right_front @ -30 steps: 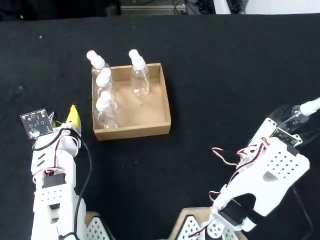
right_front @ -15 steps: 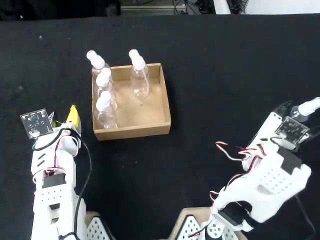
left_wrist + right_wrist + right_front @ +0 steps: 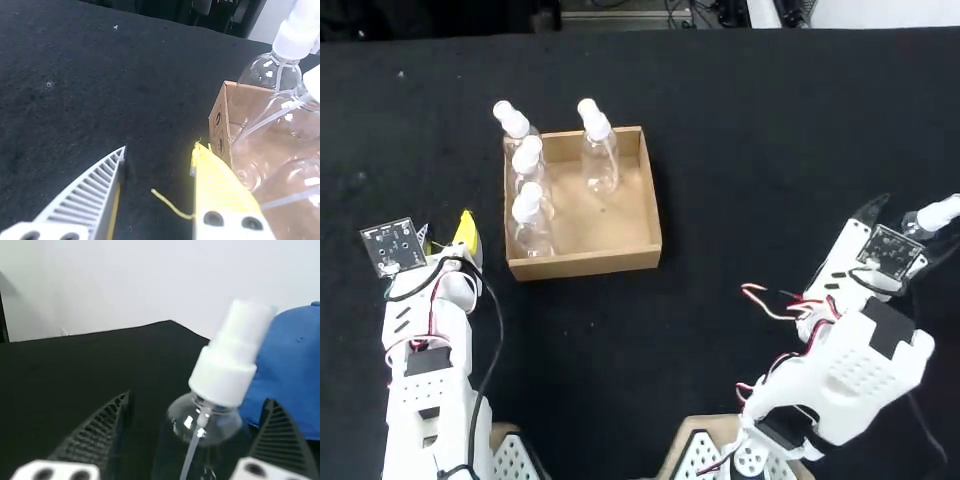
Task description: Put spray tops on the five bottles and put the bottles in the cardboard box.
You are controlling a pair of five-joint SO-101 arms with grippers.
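R tool (image 3: 197, 401) wide, fingers either side of 5th bottle (image 3: 222, 365), which is capped and upright at right edge of counter (image 3: 740, 120); prob. no contact. L tool (image 3: 160, 146) part open, just beside cardboard box (image 3: 651, 200). Inside it: four capped bottles (image 3: 600, 150).

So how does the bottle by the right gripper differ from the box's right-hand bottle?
The bottle by the right gripper is outside the cardboard box; the right-hand bottle is inside it. The first sits between open fingers; the second has none near. Both are clear with white spray tops.
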